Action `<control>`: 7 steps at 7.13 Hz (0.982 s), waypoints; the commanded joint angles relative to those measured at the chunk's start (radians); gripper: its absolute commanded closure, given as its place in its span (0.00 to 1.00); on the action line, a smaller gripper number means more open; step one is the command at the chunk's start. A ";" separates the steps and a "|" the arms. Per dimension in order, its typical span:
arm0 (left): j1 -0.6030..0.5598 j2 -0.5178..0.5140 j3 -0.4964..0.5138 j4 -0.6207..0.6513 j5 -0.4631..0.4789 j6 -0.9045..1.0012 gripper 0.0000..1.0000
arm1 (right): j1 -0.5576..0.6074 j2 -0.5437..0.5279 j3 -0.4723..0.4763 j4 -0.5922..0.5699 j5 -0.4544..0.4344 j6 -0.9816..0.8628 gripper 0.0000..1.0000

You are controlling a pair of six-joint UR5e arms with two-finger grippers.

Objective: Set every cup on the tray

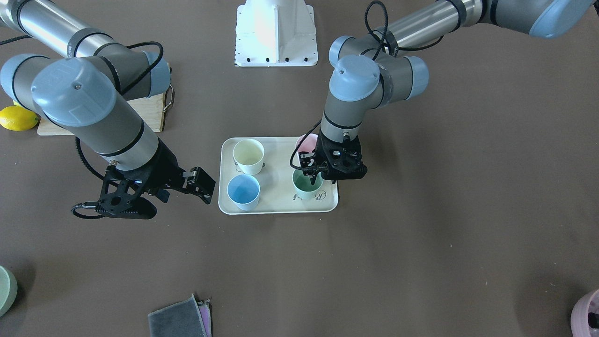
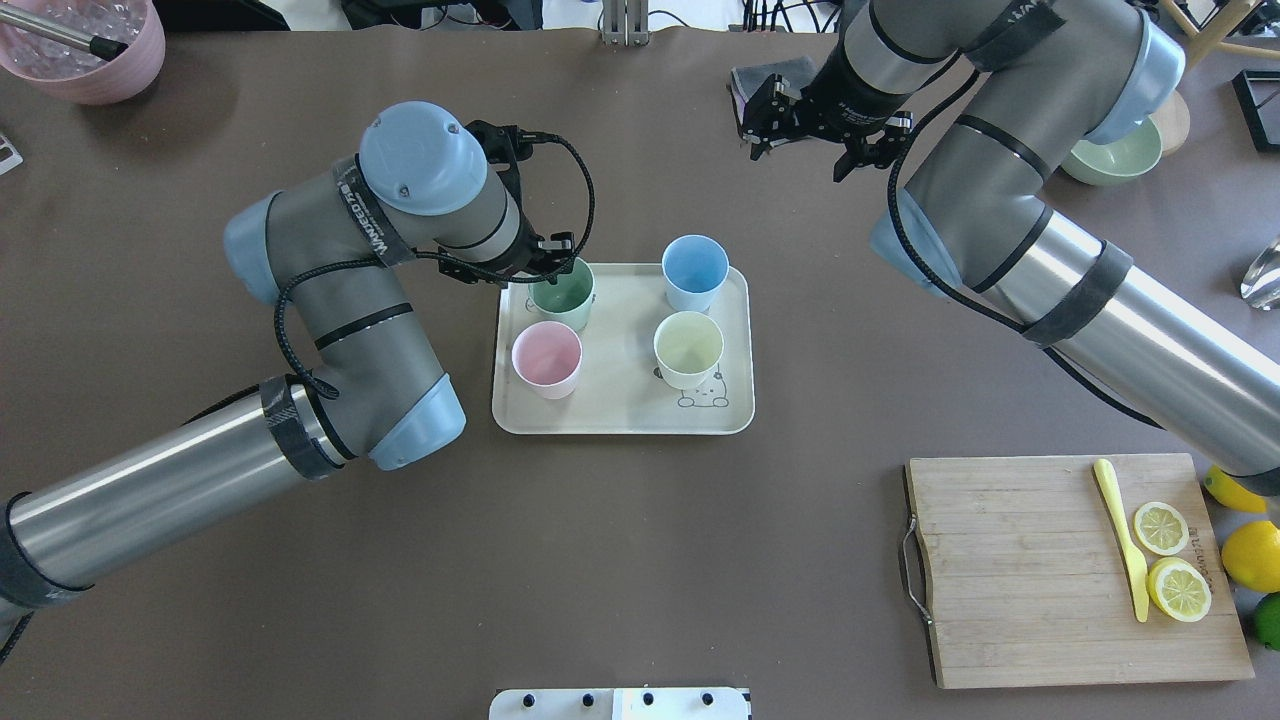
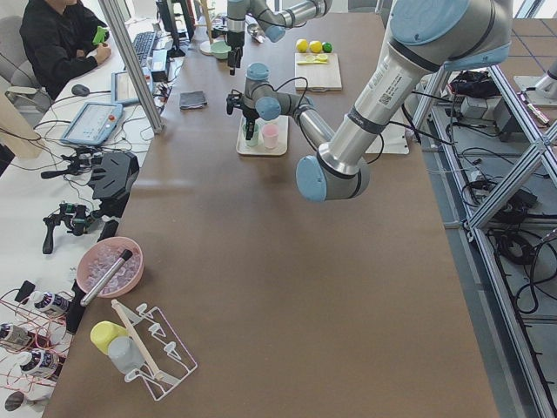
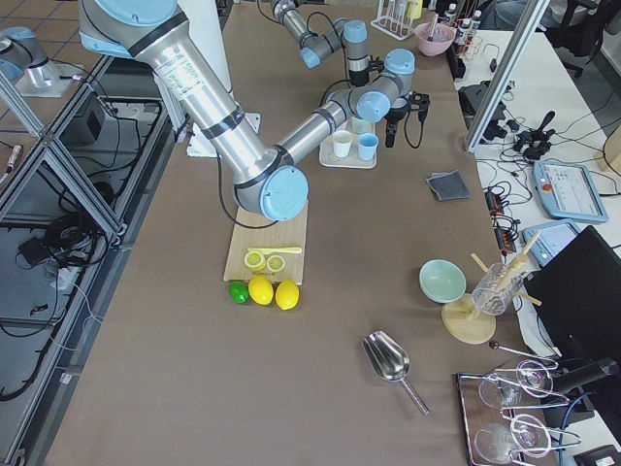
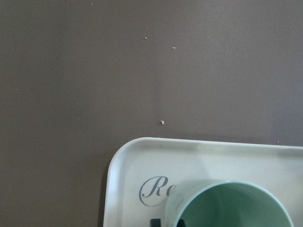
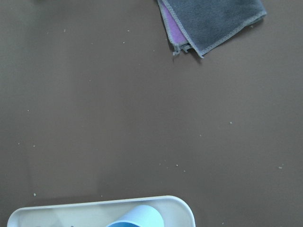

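Note:
The cream tray [image 2: 620,412] [image 1: 281,199] lies mid-table. All four cups stand upright on it: mint green [image 2: 565,297] [image 1: 306,188], pale pink [image 2: 546,355] [image 1: 306,142], light blue [image 2: 694,270] [image 1: 243,191] and pale yellow [image 2: 688,346] [image 1: 248,154]. My left gripper [image 1: 312,174] points down over the mint green cup [image 5: 232,208], straddling its rim. One fingertip [image 5: 155,222] shows just outside the rim with a small gap, so it looks open. My right gripper [image 1: 203,185] [image 2: 800,135] is open and empty, off the tray beyond the blue cup [image 6: 137,218].
A wooden cutting board [image 2: 1050,570] with lemon slices and a yellow knife lies near the robot's right, whole lemons beside it. A sage-green bowl [image 2: 1110,155] is far right, a mauve-pink pot [image 2: 85,50] far left. A folded grey cloth [image 1: 180,318] [image 6: 213,23] lies beyond the tray.

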 commanded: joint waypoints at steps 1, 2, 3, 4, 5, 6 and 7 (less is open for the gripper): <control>-0.114 0.074 -0.113 0.026 -0.093 0.053 0.02 | 0.083 -0.100 0.087 -0.002 0.021 -0.180 0.00; -0.182 0.128 -0.142 0.019 -0.151 0.222 0.02 | 0.154 -0.163 0.098 -0.002 0.050 -0.316 0.00; -0.251 0.180 -0.148 0.019 -0.179 0.292 0.02 | 0.229 -0.250 0.116 0.019 0.091 -0.405 0.00; -0.294 0.267 -0.186 -0.015 -0.187 0.362 0.02 | 0.252 -0.328 0.153 0.043 0.085 -0.449 0.00; -0.334 0.388 -0.222 -0.144 -0.183 0.390 0.02 | 0.274 -0.376 0.167 0.045 0.075 -0.454 0.00; -0.375 0.479 -0.222 -0.238 -0.186 0.391 0.02 | 0.277 -0.439 0.159 0.045 0.035 -0.458 0.00; -0.377 0.533 -0.208 -0.286 -0.179 0.395 0.02 | 0.283 -0.459 0.141 0.042 -0.016 -0.553 0.00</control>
